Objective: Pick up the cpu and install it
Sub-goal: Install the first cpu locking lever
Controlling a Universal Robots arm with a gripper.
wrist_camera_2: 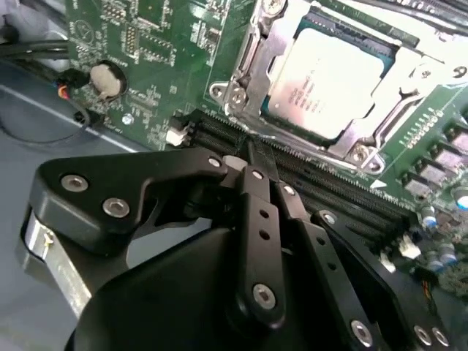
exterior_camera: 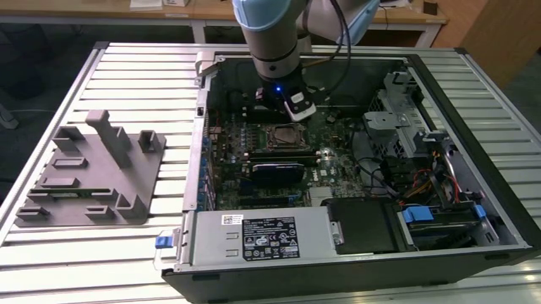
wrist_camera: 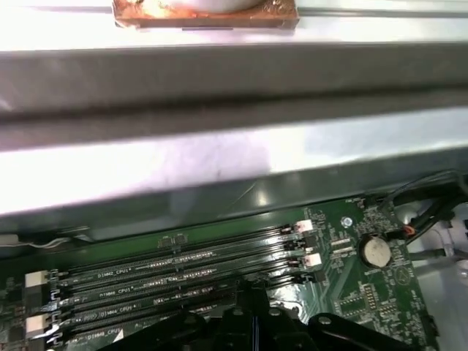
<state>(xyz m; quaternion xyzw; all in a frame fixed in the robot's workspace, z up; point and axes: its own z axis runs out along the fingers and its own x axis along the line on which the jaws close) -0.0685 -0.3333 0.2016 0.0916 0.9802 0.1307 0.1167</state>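
Observation:
The cpu (wrist_camera_2: 325, 80), a flat square chip with a silvery top, lies in the metal-framed socket (wrist_camera_2: 245, 69) on the green motherboard. In the exterior view the cpu (exterior_camera: 283, 136) sits mid-board inside the open computer case (exterior_camera: 507, 209). My gripper (exterior_camera: 286, 109) hangs from the arm just behind the socket. In the second wrist view the gripper (wrist_camera_2: 251, 150) is shut, its black fingers (wrist_camera_2: 256, 197) pressed together with nothing between them, tips over the memory slots (wrist_camera_2: 307, 183) beside the socket. The first wrist view shows the gripper (wrist_camera: 252, 303) above those slots (wrist_camera: 183, 267).
A grey fixture block (exterior_camera: 89, 171) stands on the slatted table at the exterior view's left. Inside the case are a power supply (exterior_camera: 262, 237), a drive cage (exterior_camera: 406, 120) and cable bundles (exterior_camera: 422, 183). A coin cell (wrist_camera: 376, 251) and the case wall (wrist_camera: 219, 88) lie near the gripper.

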